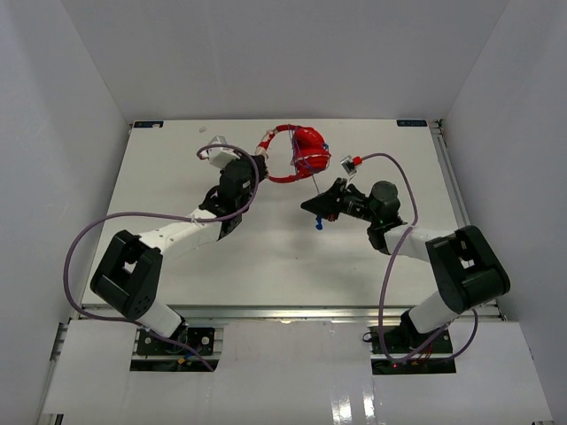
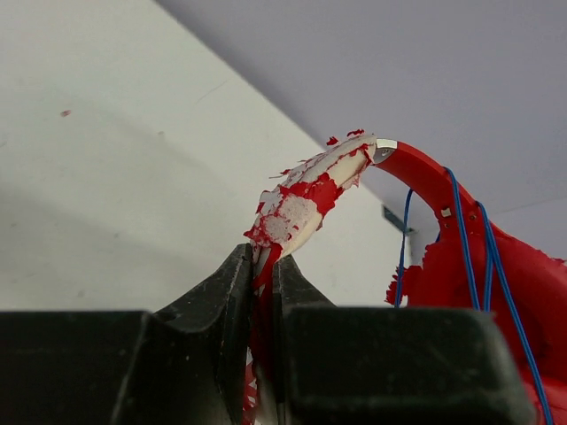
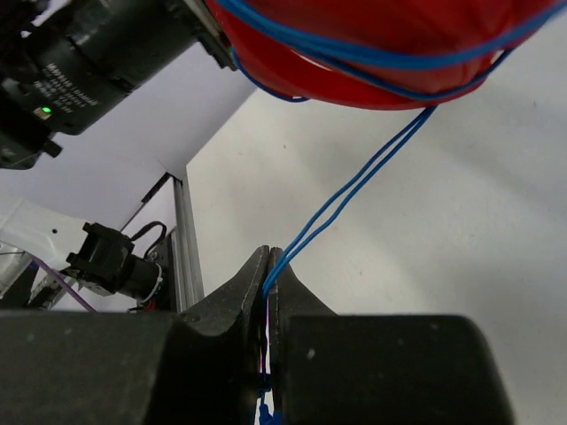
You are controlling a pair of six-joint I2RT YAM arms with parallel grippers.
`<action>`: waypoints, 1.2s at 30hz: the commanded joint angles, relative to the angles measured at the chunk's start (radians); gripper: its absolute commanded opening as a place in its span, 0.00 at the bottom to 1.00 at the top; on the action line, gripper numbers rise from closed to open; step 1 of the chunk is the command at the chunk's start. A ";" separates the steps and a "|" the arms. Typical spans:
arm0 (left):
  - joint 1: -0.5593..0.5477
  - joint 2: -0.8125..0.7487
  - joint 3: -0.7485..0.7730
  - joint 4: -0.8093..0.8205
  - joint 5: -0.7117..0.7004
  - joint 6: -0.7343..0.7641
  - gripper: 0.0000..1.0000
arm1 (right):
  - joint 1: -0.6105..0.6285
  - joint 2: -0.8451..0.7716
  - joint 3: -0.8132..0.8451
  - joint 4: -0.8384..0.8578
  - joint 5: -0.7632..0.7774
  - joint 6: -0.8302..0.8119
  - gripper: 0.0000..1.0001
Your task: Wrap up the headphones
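The red headphones (image 1: 307,149) are held above the far middle of the table, with the earcups together and blue cable turns around them (image 3: 372,53). My left gripper (image 1: 260,165) is shut on the worn red-and-white headband (image 2: 301,199). My right gripper (image 1: 310,205) is shut on the thin blue cable (image 3: 354,190), which runs taut up to the earcups. The blue plug (image 1: 317,224) hangs just below the right gripper. In the left wrist view the headband arches right to an earcup (image 2: 496,274) crossed by blue cable.
The white table (image 1: 266,257) is walled in white on three sides. Thick purple robot cables (image 1: 97,230) loop beside each arm. A metal rail (image 1: 447,168) runs along the table's right edge.
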 commanded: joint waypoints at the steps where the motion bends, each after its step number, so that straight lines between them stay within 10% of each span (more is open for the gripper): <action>1: 0.001 0.022 -0.031 0.044 -0.062 -0.031 0.00 | 0.008 0.119 0.030 -0.011 0.011 -0.010 0.08; 21: -0.060 0.255 -0.101 0.019 -0.055 0.018 0.00 | 0.029 0.448 0.076 0.010 -0.035 -0.082 0.12; 27: -0.069 0.255 -0.123 0.009 -0.053 0.010 0.01 | 0.020 0.434 0.109 -0.114 -0.067 -0.151 0.33; 36: -0.068 0.237 -0.147 -0.036 -0.013 0.011 0.36 | -0.009 0.334 0.194 -0.497 -0.126 -0.434 0.73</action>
